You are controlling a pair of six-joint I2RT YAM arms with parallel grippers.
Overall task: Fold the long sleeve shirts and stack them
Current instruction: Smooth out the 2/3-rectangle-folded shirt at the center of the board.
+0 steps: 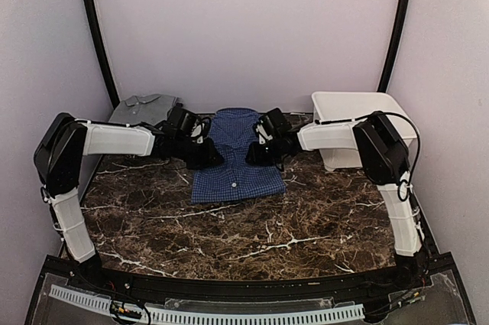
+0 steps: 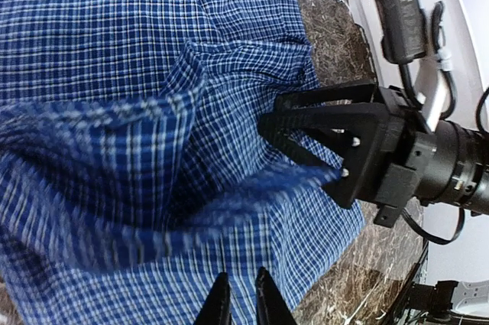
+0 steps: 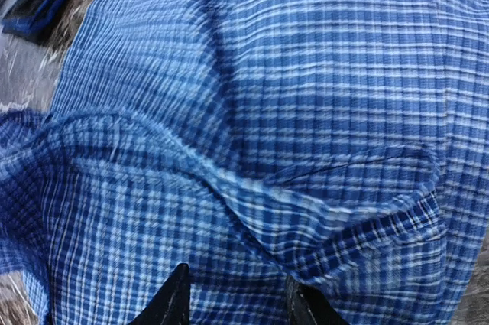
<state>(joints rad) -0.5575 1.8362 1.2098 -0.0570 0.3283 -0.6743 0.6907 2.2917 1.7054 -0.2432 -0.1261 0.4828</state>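
The dark marbled tabletop [image 1: 267,225] lies bare along the near side, with the two arms reaching over it from their bases at the near edge. Past the middle lies the blue shirt [image 1: 237,168], checked, its white buttons facing up. It is spread flat at its near hem and has its collar at the far end.

Both arms meet over the upper part of that shirt, one from each side. The left fingers [image 2: 219,303] are drawn almost together, with checked cloth visible beyond the slim gap between them. A blurred ridge of fabric rises up just in front of them. The right fingers [image 3: 174,302] stand partly apart, and a raised fold of the blue cloth runs down between them. I cannot tell whether they actually grip it. From the left wrist, the tips of the right arm's hand are right at the shirt's right edge, touching the cloth.

Farther back on the left, the grey shirt [image 1: 145,107] lies against the back wall, collar showing. At the far right sits a white tub [image 1: 359,103], just behind the right arm.
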